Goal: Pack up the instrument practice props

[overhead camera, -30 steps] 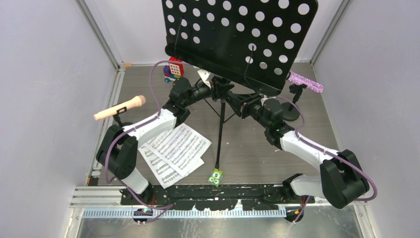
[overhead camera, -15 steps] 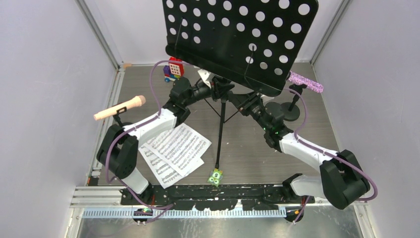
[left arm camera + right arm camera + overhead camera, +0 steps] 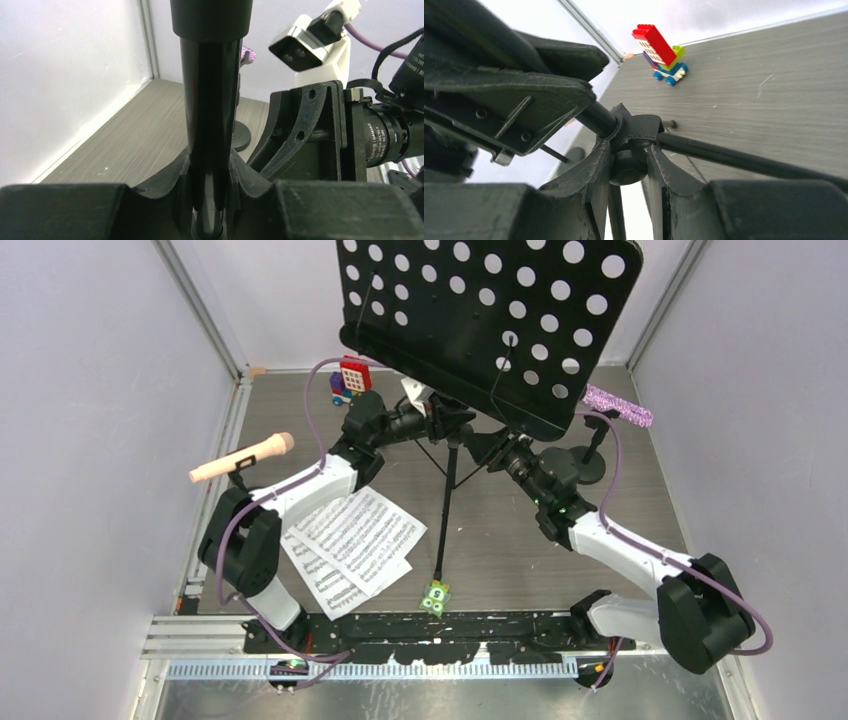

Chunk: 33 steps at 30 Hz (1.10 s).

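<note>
The black perforated music desk (image 3: 490,320) stands tilted on its tripod legs (image 3: 445,502) at the back middle. My left gripper (image 3: 432,418) is shut on the stand's upright pole (image 3: 210,100), which fills the gap between the jaws (image 3: 212,172). From the right, my right gripper (image 3: 487,448) is shut on the round knob (image 3: 626,167) at the tripod hub. White sheet-music pages (image 3: 350,540) lie at front left. A pink microphone (image 3: 243,458) rests on its mount at the left. A purple-glitter microphone (image 3: 617,406) sits on a black round-based mount (image 3: 590,465) at the right.
A red-blue toy brick vehicle (image 3: 350,380) stands at the back left, also in the right wrist view (image 3: 660,52). A small green dotted piece (image 3: 435,595) lies by the foot of the front tripod leg. Grey walls close in on both sides.
The music desk has turned slightly. My right gripper has turned at the stand, and its jaws have closed a little on the knob. The left gripper keeps its grip.
</note>
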Available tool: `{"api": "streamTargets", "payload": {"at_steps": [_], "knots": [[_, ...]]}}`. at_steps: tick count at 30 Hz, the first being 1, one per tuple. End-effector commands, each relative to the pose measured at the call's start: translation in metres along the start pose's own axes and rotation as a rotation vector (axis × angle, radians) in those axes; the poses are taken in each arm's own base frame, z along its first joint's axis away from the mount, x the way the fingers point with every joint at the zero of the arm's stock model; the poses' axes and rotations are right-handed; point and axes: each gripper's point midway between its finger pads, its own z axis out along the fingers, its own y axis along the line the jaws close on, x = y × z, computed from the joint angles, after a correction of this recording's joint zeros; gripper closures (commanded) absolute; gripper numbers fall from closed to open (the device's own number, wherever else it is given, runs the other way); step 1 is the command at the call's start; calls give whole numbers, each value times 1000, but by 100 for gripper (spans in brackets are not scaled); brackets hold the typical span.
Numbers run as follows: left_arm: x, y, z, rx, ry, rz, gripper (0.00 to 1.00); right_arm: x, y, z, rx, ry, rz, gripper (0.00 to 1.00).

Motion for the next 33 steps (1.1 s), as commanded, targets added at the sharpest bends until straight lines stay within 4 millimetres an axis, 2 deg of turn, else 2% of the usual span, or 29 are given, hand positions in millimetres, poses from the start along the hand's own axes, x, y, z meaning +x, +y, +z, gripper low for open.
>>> {"api": "streamTargets", "payload": {"at_steps": [1, 7, 11, 13, 14, 16, 18, 19, 22, 24, 29, 33], "knots": [[38, -1, -5, 34, 119, -156, 100, -14, 27, -12, -96, -9, -306, 99], [35, -6, 1, 89, 127, -161, 100, -7, 31, -21, -71, 21, -506, 99], [39, -7, 4, 114, 137, -173, 100, -1, 36, -25, -42, 16, -574, 99], [39, -8, 3, 119, 138, -174, 100, -8, 31, -26, 22, -18, -567, 99], [40, -9, 3, 123, 137, -174, 100, -17, 27, -28, 72, -51, -536, 91], [40, -12, 1, 136, 139, -175, 100, -36, 19, -35, 168, -125, -453, 66], [41, -16, 0, 159, 146, -178, 100, -49, 21, -45, 193, -170, -394, 51], [43, -18, 0, 175, 152, -180, 100, -61, 23, -54, 211, -210, -338, 46], [49, -24, 1, 225, 169, -206, 100, -79, 15, -76, 303, -288, -159, 41], [51, -29, 3, 265, 166, -225, 100, -82, 6, -90, 364, -309, -43, 41], [53, -37, 9, 338, 117, -292, 100, -58, -8, -103, 422, -260, 161, 40], [56, -44, 10, 372, 106, -313, 100, -33, -12, -99, 445, -201, 331, 39]]}}
